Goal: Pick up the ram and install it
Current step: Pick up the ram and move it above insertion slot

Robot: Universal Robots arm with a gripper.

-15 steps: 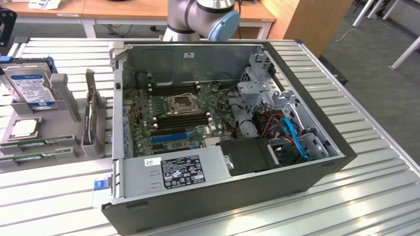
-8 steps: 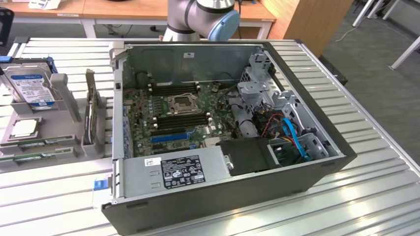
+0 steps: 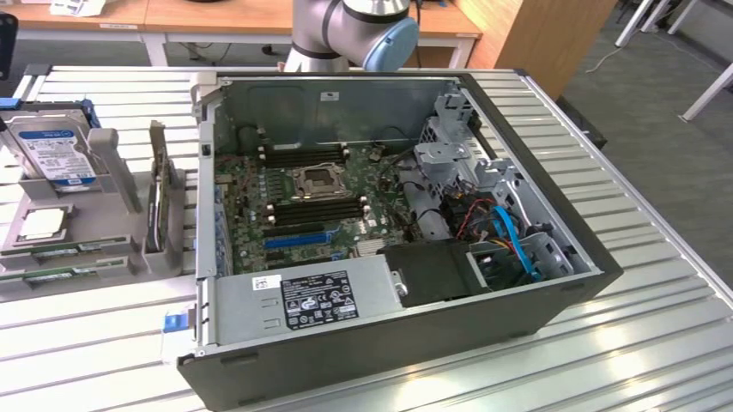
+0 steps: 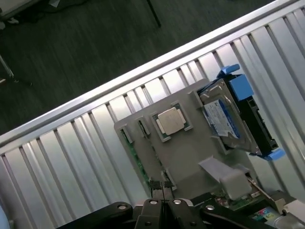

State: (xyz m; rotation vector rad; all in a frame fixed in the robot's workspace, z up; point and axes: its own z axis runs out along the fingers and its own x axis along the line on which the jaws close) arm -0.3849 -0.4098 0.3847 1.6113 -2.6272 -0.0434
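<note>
Two green ram sticks (image 3: pixel 55 251) lie edge-up in slots along the front of a grey holder (image 3: pixel 109 257), which sits on the table to the exterior view's left of the computer case. In the wrist view the ram (image 4: pixel 137 161) runs along the holder's edge, with a second stick beside it. My gripper (image 4: pixel 161 185) hangs above the holder, close to one end of those sticks. Its fingers (image 4: pixel 155 191) are shut together with nothing between them. The case's motherboard (image 3: pixel 304 202) shows black memory slots (image 3: pixel 315 210) on both sides of the CPU socket.
The grey holder (image 4: pixel 190 152) also carries a CPU chip (image 4: pixel 170 120) and a hard drive in a blue bracket (image 4: pixel 233 114). The open case (image 3: pixel 390 223) has tall walls, a power supply (image 3: pixel 309 296) and drive cages. The slatted table's edge (image 4: pixel 143 71) borders dark floor.
</note>
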